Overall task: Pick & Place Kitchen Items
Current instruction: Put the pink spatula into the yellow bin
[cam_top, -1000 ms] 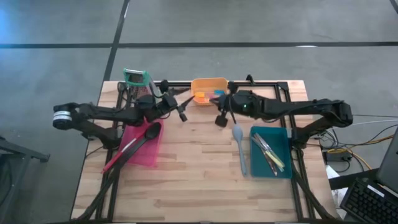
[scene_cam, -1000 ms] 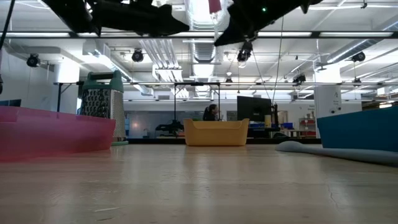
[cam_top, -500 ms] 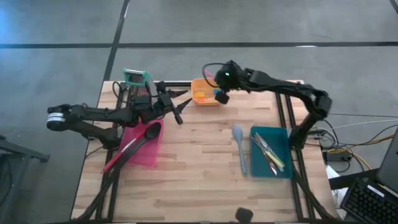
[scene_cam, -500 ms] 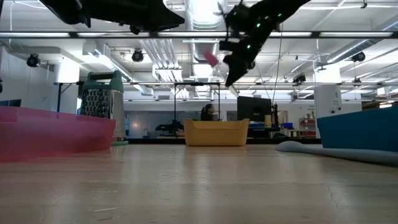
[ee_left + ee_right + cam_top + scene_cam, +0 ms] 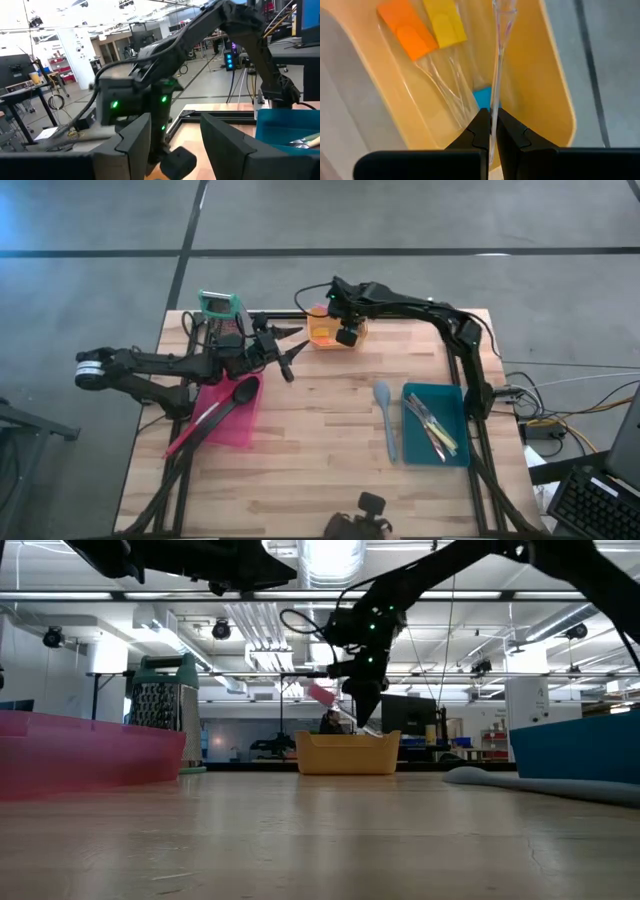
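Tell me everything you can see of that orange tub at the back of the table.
The orange tub is a small, open-topped rectangular bin, seemingly plastic, with a flared rim, standing upright at the table's far edge. Inside lie an orange spatula, a yellow spatula and a blue tool. The right gripper hovers over it, shut on a clear-handled tool.

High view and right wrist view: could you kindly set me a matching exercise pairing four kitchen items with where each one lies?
Items:
1. pale-blue spoon
2. black spoon
3. metal cutlery
4. orange-tipped tool

Places:
A. in the orange tub
B. in the pink tray
C. on the bare table
D. in the teal tray

Pairs: 1-C, 2-B, 3-D, 4-A
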Motion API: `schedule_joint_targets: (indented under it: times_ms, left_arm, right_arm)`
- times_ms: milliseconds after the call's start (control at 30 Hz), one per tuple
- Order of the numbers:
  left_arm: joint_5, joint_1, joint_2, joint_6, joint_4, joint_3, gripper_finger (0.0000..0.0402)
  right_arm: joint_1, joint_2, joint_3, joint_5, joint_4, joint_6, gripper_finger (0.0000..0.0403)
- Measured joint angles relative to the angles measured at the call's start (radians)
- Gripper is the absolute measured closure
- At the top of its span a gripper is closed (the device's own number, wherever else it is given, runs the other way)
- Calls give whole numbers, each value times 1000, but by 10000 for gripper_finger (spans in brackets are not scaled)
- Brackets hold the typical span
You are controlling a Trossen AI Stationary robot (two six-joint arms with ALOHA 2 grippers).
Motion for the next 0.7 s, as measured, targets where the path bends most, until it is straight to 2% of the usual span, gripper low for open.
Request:
schedule_joint_targets:
  times_ms: [333, 700]
  left_arm:
    - [12, -2, 0, -2, -6, 0, 225]
    - [22, -2, 0, -6, -6, 0, 225]
  right_arm:
    - [-7, 208, 240, -1, -204, 2, 393]
    - [-16, 337, 323, -58, -268, -2, 392]
